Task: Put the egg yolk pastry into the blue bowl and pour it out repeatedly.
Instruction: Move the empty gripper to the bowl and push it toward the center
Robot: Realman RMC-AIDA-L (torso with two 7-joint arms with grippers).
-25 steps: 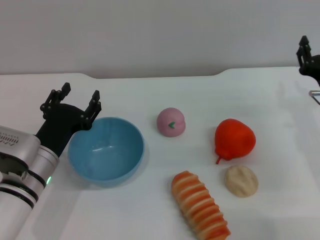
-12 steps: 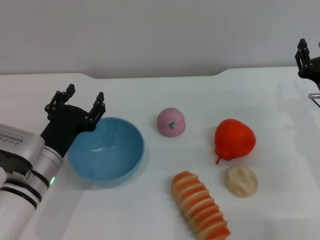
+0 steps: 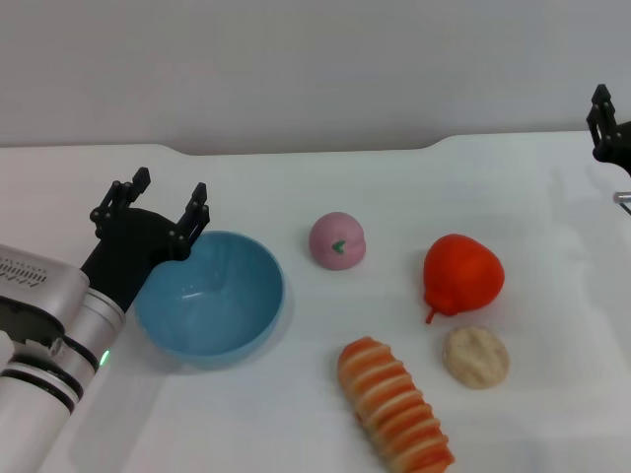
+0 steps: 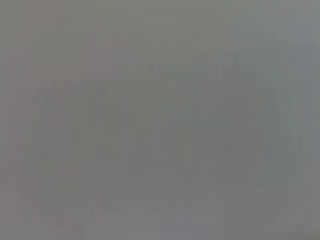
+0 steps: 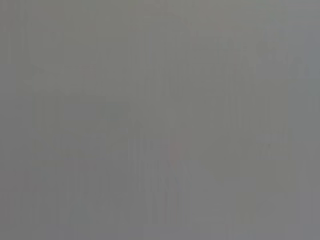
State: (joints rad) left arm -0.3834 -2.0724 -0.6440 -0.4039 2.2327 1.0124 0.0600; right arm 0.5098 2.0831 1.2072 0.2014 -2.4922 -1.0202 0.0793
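A pink ball (with a small green mark) sat near the middle of the white table. A red pear stood toward the right edge, and a striped orange-and-cream roll lay by the near edge.

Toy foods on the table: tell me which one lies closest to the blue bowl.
The pink ball with the green mark, just beyond the blue bowl. The striped roll, red pear and egg yolk pastry all lie farther off.
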